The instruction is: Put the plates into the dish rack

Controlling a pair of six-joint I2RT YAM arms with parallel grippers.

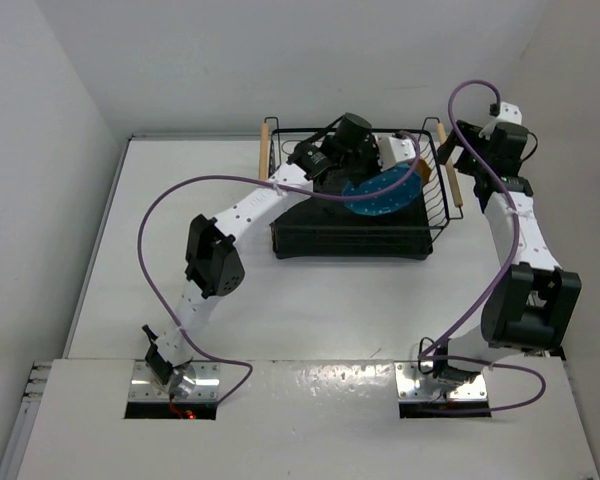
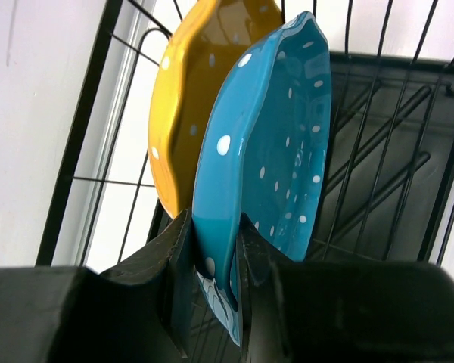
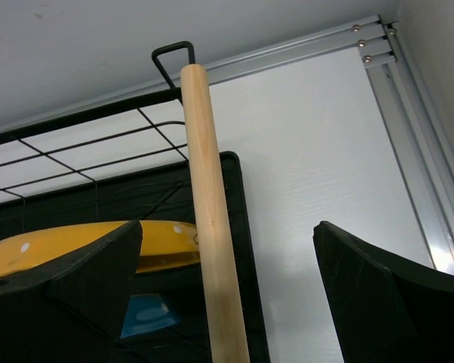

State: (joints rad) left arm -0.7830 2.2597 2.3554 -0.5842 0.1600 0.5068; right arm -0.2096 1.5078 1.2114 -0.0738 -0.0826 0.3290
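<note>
Now pinching the teal plate [image 2: 272,151] by its scalloped rim in the left end effector [image 2: 212,227], upright inside the dish rack [image 2: 91,121] beside the yellow plate [image 2: 185,98], with the right end effector [image 3: 227,227] spread empty, and judging it stiff, glazed, likely slick and chippable.

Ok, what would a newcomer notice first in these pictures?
The teal plate, pinched on edge by the left fingers inside the dish rack, with the yellow plate standing beside it. Off at the rack's right end, the right fingers gape wide, a light wooden handle showing between them.
</note>
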